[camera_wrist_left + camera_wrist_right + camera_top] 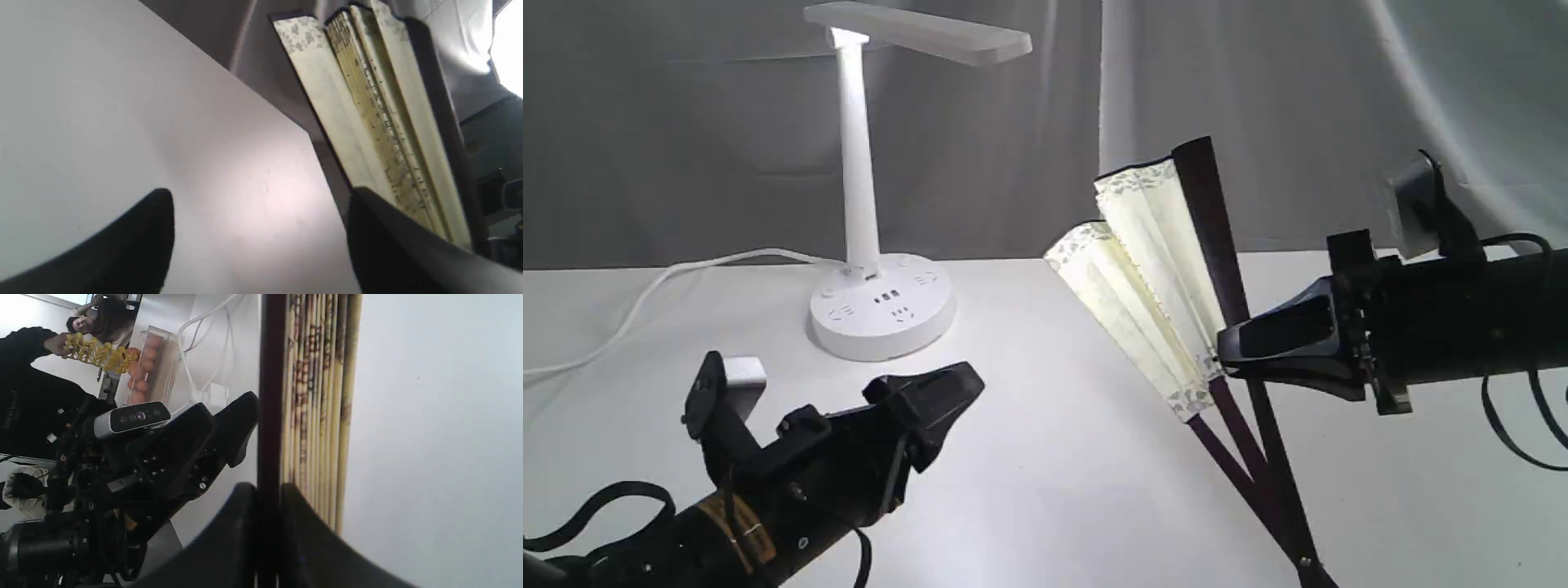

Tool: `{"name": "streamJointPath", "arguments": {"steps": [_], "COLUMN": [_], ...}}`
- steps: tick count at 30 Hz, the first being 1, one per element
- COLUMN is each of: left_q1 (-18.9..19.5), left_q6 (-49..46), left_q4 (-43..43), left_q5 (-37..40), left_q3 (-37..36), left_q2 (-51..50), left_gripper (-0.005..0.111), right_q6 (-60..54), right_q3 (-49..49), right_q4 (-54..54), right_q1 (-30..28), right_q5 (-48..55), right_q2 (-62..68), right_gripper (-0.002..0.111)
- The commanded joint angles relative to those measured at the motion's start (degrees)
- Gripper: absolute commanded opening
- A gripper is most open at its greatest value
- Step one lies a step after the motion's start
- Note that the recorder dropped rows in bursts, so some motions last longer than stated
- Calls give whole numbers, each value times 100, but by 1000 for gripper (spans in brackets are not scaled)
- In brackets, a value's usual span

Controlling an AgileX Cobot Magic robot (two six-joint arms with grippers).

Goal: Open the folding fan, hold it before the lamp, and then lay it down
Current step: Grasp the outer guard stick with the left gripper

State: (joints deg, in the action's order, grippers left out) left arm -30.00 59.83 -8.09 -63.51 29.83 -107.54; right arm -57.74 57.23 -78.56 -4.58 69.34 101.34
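One folding fan (1152,269) is standing partly spread, pivot down, over the counter (1054,457) on its right side, well apart from the lamp (858,163). Right pincer (1223,359) is clamping its dark outer guard. Left pincer (960,392) is hovering released, fingers apart, holding nothing, near the lamp base.

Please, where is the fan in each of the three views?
Exterior: fan right of centre, upright, in the right gripper.
Left wrist: fan upper right, beyond the open jaws.
Right wrist: fan centre, a vertical band, clamped in the jaws.
Shared landmark: the left gripper, in all three.
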Motion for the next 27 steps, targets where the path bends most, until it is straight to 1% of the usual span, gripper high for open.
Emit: {"name": "streamJointPath", "arguments": {"steps": [1,3,6,14,18,23,27], "left_q1": [-18,-18,-18,-18,-18,-18,-18], "left_q6": [301,508,1086,2293,3037,3837,4217], "left_q4": [-53,-240,-632,-747,-974,-1109,-1412], "left_q5": [-178,-211,-251,-318,-641,-645,-645], "left_q3": [169,357,724,1446,1907,2451,2807], "left_q2": [-177,-319,-538,-974,-1389,-1968,-2251], "left_gripper": [62,62,62,62,62,62,61], "right_q6": [-91,-91,-91,-91,-91,-120,-118], "right_q3": [-11,-11,-11,-11,-11,-11,-11], "right_q4": [-12,-12,-12,-12,-12,-12,-2], "right_q1": [2,2,2,2,2,2,2], "right_q5": [62,62,62,62,62,62,62], "right_q2": [-83,-83,-83,-83,-83,-83,-83], "right_gripper": [0,0,0,0,0,0,0]}}
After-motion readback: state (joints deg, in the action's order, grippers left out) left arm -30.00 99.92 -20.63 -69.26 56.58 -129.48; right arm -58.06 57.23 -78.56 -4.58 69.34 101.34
